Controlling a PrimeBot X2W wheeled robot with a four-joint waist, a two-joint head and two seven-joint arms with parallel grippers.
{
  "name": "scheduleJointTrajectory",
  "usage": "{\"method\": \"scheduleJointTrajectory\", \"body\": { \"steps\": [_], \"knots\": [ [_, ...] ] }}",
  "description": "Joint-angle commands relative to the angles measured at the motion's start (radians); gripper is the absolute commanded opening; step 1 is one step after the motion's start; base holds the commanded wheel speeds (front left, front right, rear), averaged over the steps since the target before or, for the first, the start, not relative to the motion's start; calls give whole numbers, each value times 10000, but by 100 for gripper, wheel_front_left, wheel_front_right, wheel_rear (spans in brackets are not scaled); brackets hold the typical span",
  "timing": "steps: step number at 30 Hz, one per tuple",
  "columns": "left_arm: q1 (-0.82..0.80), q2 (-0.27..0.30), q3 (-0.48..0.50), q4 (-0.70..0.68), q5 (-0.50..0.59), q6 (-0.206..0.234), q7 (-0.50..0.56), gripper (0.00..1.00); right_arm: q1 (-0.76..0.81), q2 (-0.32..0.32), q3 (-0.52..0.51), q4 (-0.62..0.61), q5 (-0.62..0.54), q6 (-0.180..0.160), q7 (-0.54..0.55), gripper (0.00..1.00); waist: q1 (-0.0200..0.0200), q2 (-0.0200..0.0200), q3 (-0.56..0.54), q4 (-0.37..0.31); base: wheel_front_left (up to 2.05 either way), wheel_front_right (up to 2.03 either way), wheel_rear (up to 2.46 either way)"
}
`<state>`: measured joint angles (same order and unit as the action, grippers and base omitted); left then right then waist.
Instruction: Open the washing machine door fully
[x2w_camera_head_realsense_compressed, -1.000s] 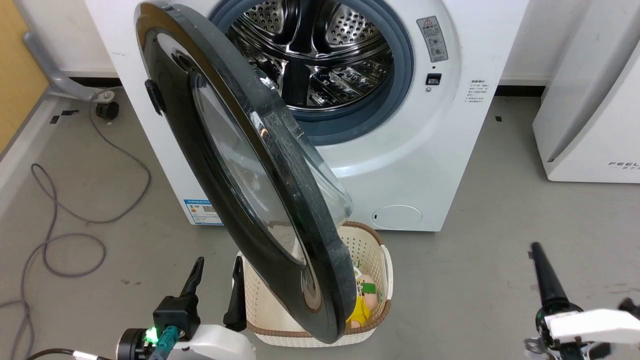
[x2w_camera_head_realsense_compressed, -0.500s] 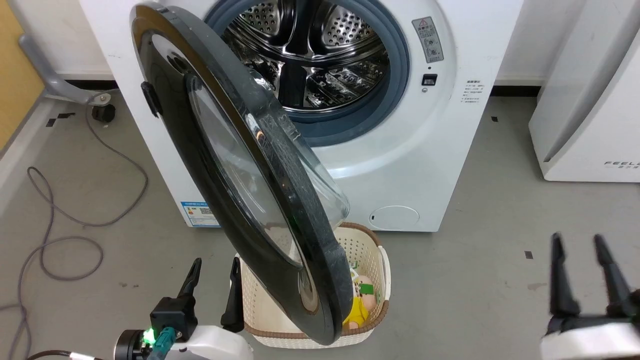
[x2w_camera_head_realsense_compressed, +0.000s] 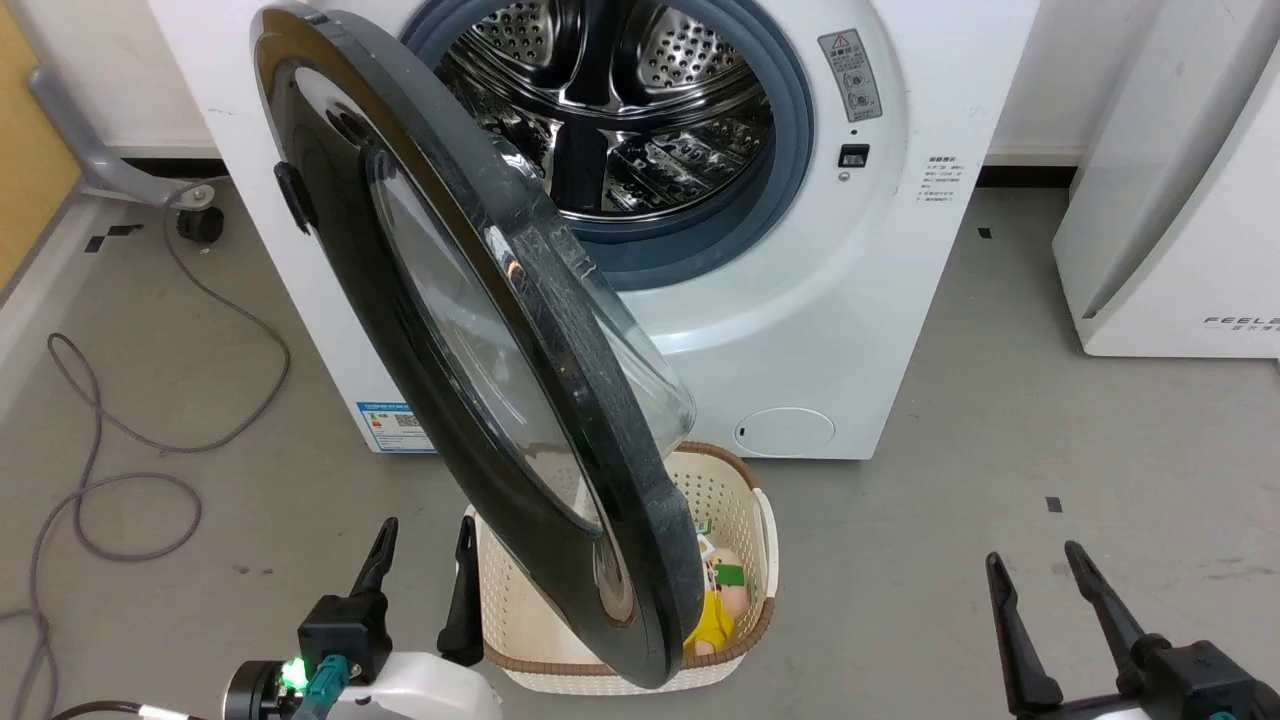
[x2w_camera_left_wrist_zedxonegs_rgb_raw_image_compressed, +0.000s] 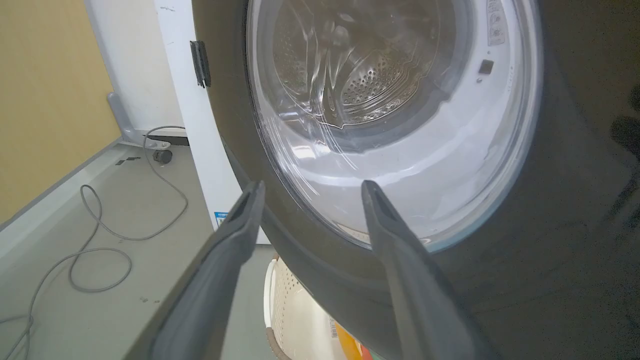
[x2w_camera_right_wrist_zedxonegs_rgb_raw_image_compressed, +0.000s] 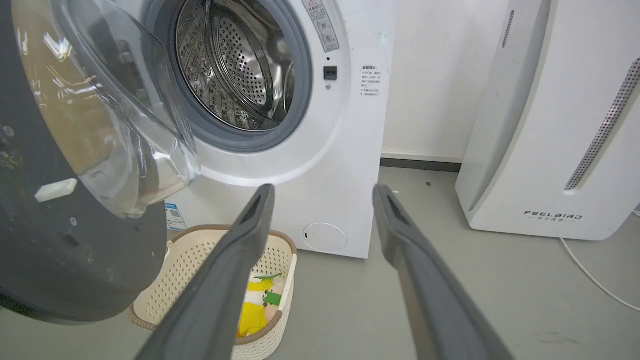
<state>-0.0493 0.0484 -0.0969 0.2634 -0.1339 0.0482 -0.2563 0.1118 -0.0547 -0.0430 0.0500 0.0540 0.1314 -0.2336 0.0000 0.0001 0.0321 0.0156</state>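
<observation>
door (x2w_camera_head_realsense_compressed: 470, 330) half open, outer face just right of my left gripper (x2w_camera_head_realsense_compressed: 425, 535) | left spread, empty, nearer | my right gripper (x2w_camera_head_realsense_compressed: 1032, 558) spread, well apart

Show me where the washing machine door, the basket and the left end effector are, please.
washing machine door (x2w_camera_head_realsense_compressed: 470, 340), head view, on its glass window.
basket (x2w_camera_head_realsense_compressed: 715, 495), head view, on its perforated inner wall.
left end effector (x2w_camera_head_realsense_compressed: 427, 525), head view, midway between its two fingertips.

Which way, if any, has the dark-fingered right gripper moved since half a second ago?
Yes: right gripper went down-left in head view, tips now below the black floor mark.
</observation>
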Motion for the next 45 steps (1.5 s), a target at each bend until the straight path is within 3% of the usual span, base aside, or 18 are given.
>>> {"method": "scheduleJointTrajectory", "body": {
  "steps": [1, 4, 5, 6, 17, 25, 37, 45],
  "knots": [
    [82, 18, 12, 27, 15, -52, -55, 100, 86, 42, 16, 75, 20, -7, -44, 100, 0, -1, -5, 1, 0, 0, 0],
    [89, 18, 14, 87, -10, -58, -55, 97, 22, 43, -2, 286, 106, -7, -86, 100, 0, -1, -10, -13, 0, 0, 0],
    [85, 18, 10, 107, -32, -74, -55, 29, -5, 43, -6, 331, 62, -7, -100, 100, 0, -1, -11, -16, 0, 0, 0],
    [82, 18, 7, 121, -58, -96, -55, 0, -34, 43, -5, 372, 63, -7, -112, 100, 0, -1, -13, -19, 0, 0, 0],
    [46, 18, -19, 130, -212, -55, -55, 0, -216, 44, 5, 560, 159, -7, -197, 100, 0, -1, -50, -33, 0, 0, 0],
    [-152, 18, 180, -681, -372, 100, -55, 0, -327, 45, 46, 465, 271, -7, -231, 100, 0, -1, -55, 25, 0, 0, 0],
    [-1043, 42, 400, -5491, 739, 205, -55, 0, -356, 45, 52, 447, 395, -7, -253, 100, 0, -1, 65, 192, 0, 0, 0],
    [-2241, 29, -742, -8283, 1013, 41, -55, 0, -450, 45, 53, 508, 363, -7, -263, 100, 0, -1, 164, 180, 0, 0, 0]
  ]
}}
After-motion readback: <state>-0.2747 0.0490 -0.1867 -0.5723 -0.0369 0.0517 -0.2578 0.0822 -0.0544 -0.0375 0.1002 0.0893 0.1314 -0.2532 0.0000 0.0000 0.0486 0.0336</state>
